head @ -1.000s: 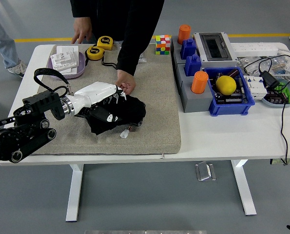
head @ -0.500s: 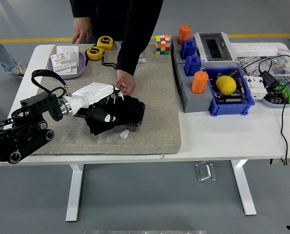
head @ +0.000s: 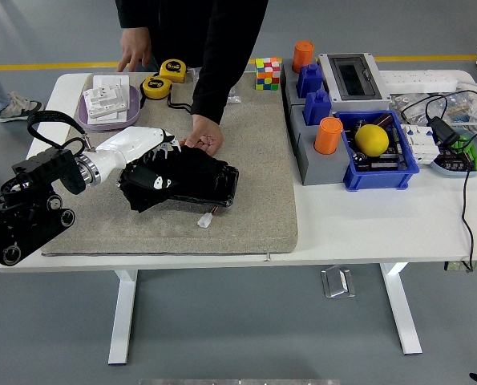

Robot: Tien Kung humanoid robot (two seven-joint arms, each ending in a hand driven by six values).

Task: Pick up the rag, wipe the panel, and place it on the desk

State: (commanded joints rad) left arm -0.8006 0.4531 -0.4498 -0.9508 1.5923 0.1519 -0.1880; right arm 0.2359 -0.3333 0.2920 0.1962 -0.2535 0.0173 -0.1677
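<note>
Your one left hand, white-shelled, lies on one crumpled black rag, fingers curled into the cloth, over one black rectangular panel on one grey felt mat. Beyond: one person's hand touching the panel, two yellow tape measures.

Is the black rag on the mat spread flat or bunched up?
Bunched up. The black rag lies in crumpled folds on the black panel, under the left hand; whether the hand grips it, I cannot tell.
</note>
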